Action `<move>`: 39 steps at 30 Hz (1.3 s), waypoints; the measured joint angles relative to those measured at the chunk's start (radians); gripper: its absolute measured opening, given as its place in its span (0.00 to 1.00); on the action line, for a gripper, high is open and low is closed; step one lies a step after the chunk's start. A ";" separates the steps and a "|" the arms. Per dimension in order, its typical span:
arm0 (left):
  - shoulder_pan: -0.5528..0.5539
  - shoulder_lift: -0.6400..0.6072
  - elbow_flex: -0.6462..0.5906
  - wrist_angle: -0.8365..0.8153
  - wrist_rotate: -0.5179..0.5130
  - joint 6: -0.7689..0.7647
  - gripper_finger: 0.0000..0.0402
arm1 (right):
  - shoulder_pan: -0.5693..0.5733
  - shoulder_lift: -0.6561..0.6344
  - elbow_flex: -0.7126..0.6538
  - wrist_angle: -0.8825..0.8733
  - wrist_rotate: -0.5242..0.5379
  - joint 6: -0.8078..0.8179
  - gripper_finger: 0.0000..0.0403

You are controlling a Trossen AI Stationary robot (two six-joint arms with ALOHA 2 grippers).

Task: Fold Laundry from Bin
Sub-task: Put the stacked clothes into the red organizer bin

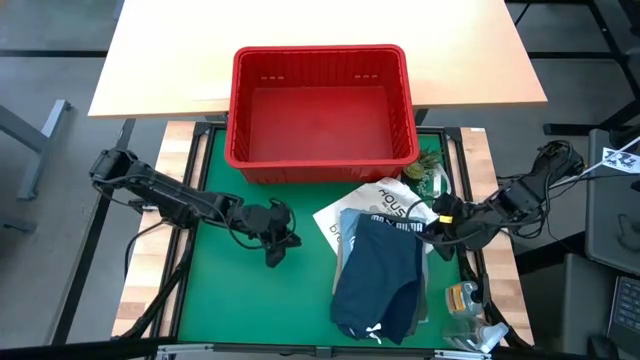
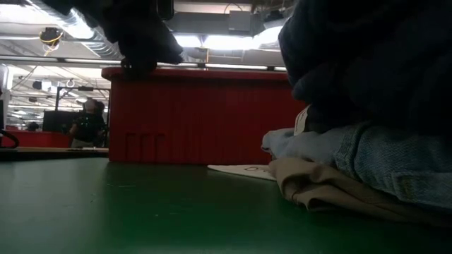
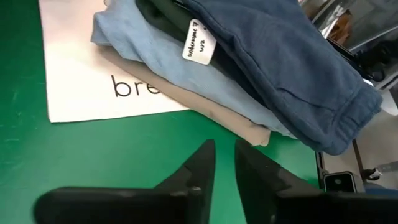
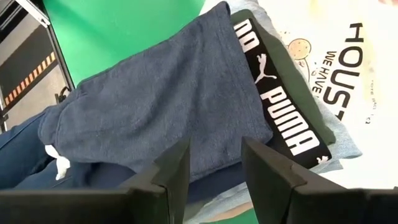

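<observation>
Open room: bare green table mat point(image 1: 230, 290) on the left half.
Far edge: rectangular red plastic slotted bin point(image 1: 320, 105) blocks it.
Right half: stacked soft garments point(image 1: 380, 275) over white printed tote bag point(image 1: 345, 215).
Right corner: small clutter point(image 1: 465, 310).

Left end effector point(image 1: 277, 240) fingers slightly apart; right end effector point(image 1: 432, 228) seemingly open, empty.

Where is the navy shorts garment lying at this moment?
In the high view, the navy cotton shorts lie on top of the folded pile, right of centre on the green mat, just below the red plastic bin.
</observation>
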 joint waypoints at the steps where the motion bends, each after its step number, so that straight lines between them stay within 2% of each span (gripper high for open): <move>1: 0.004 0.000 0.000 0.000 0.000 0.000 0.16 | 0.000 0.000 0.000 0.000 0.000 0.000 0.35; 8: 0.025 0.000 0.000 0.008 -0.033 -0.009 0.34 | 0.000 0.009 0.000 -0.004 0.007 0.006 0.35; 14: 0.021 0.000 0.000 0.021 -0.053 -0.092 0.42 | 0.000 0.015 0.000 -0.014 -0.016 0.081 0.35; 18: 0.004 0.032 0.000 0.052 -0.055 -0.121 0.43 | 0.000 0.014 0.000 -0.038 -0.073 0.110 0.35; 22: -0.014 0.104 0.000 0.175 -0.066 -0.196 0.43 | 0.000 0.014 0.000 -0.036 -0.135 0.112 0.35; 30: -0.028 0.309 0.000 0.421 -0.068 -0.344 0.43 | 0.000 0.052 0.000 -0.030 -0.146 0.138 0.35; 39: -0.033 0.491 0.000 0.615 -0.067 -0.481 0.43 | 0.000 0.101 0.000 -0.036 -0.235 0.068 0.35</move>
